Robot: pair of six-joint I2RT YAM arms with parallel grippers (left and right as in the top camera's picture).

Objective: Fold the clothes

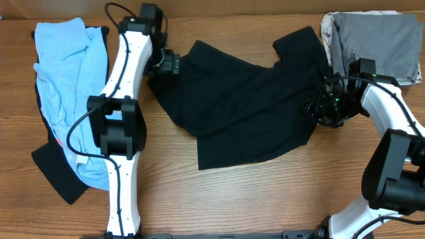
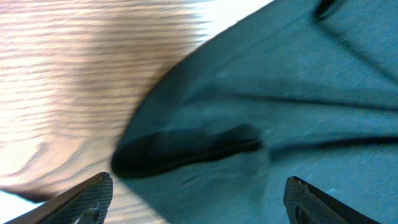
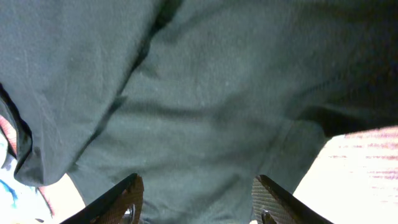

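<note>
Black T-shirt (image 1: 246, 106) is spread crumpled mid-worktop (image 1: 219, 206). Left gripper (image 2: 199, 182) is positioned over its left edge and right gripper (image 3: 198, 180) over its right, both released, nothing grasped.

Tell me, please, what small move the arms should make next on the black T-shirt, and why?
Probably lower the left gripper and close it on the black T-shirt. Its fingers stand open with a fold at the shirt's edge lying just ahead of them. The shirt is rumpled rather than spread flat, and the right gripper is open over the opposite side, holding nothing.
</note>
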